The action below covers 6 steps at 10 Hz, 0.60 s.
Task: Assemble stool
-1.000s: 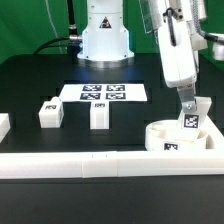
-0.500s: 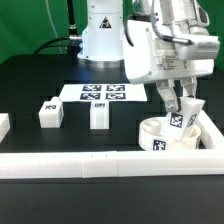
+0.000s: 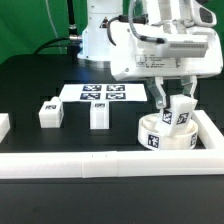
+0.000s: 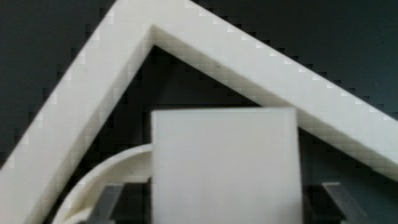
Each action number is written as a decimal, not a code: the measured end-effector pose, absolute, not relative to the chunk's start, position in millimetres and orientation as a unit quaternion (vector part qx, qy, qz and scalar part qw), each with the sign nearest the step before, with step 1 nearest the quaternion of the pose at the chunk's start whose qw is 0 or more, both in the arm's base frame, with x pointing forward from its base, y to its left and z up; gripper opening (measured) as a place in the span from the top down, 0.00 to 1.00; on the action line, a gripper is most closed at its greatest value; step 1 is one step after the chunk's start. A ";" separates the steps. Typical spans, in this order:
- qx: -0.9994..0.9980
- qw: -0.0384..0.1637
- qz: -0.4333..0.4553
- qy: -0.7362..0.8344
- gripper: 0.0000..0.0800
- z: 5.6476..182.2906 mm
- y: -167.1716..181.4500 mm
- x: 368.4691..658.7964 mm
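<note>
**Desk:** What do you have, starting closest to the lens?

**Me:** Closest is the front rail, a long white bar lying just in front of the seat. The seat itself is a thick round white disc, flat on the black table, with a square tag on its wall.

**Desk:** And the gripper?

**Me:** I see the gripper directly above the seat, pointing down. Its fingers stand about half apart and press on either side of the leaning leg, so it has hold of that leg. The wrist view agrees: the white block fills the gap between the two dark pads.

**Desk:** Is the leg in the seat?

**Me:** Its lower end meets the top of the seat. I cannot tell whether it sits in a socket.

**Desk:** What is around it?

**Me:** The side rail runs just beside the seat on the exterior view's right. The two loose legs stand well apart from the seat on the exterior view's left, both tagged. Beyond the seat and leftward lies the marker board, flat. Farthest back from the seat is the arm's base.
</note>
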State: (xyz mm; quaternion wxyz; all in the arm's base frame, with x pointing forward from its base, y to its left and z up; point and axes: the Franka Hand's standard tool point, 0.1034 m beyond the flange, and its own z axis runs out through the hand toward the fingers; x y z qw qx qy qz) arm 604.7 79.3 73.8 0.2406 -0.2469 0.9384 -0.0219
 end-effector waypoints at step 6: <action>-0.262 0.239 -0.042 0.934 0.33 76.9 62.8 597.6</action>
